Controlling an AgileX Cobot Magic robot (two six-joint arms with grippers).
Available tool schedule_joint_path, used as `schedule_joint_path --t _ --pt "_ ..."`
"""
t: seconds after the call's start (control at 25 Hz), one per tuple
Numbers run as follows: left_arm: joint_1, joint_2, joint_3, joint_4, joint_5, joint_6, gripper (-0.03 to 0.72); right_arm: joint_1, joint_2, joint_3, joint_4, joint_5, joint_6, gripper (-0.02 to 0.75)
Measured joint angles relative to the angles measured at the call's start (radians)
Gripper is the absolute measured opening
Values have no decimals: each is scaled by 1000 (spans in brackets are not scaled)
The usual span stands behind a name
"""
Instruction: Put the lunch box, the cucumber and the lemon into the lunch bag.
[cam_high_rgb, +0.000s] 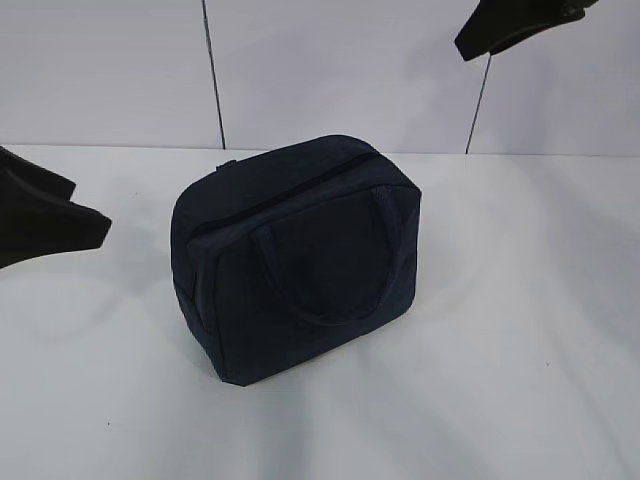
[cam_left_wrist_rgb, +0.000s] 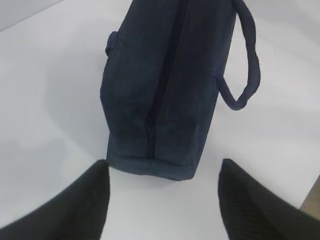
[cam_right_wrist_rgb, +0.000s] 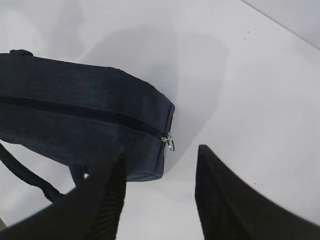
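Note:
The lunch bag (cam_high_rgb: 300, 255), dark navy with loop handles, stands zipped shut in the middle of the white table. My left gripper (cam_high_rgb: 70, 222) hovers to its left. In the left wrist view this gripper (cam_left_wrist_rgb: 164, 165) is open, nothing between its fingers, facing the bag's (cam_left_wrist_rgb: 165, 85) near end. My right gripper (cam_high_rgb: 520, 25) hangs high at the back right. It too is open (cam_right_wrist_rgb: 161, 150) and holds nothing, above the bag's (cam_right_wrist_rgb: 75, 120) end where the metal ring pull (cam_right_wrist_rgb: 170, 142) hangs. The lunch box, the cucumber and the lemon are out of view.
The white table (cam_high_rgb: 500, 380) runs back to a pale panelled wall (cam_high_rgb: 350, 70) with dark vertical seams. One loop handle (cam_left_wrist_rgb: 247, 75) sticks out from the bag's side.

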Motion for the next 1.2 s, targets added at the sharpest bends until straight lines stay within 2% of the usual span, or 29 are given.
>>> schedule_joint_path --t 0.16,0.32,0.44,0.56,0.8,1.04,1.2 --pt "0 -74 0 125 19 -123 481 58 -71 0 -57 6 53 368" --pt "0 -155 0 189 59 -203 481 107 -151 4 -119 10 110 365" --pt "0 -223 0 209 91 -245 481 113 -228 51 -146 12 131 347" --pt "0 -284 0 254 118 -325 480 113 -328 168 -152 -24 134 336" --pt "0 -369 14 272 134 -458 480 113 -524 507 -119 -166 118 330" --pt "0 -489 83 203 139 -501 480 113 -711 751 -3 -274 27 329" --pt "0 -613 132 276 166 -589 480 113 -851 882 15 -353 10 329"
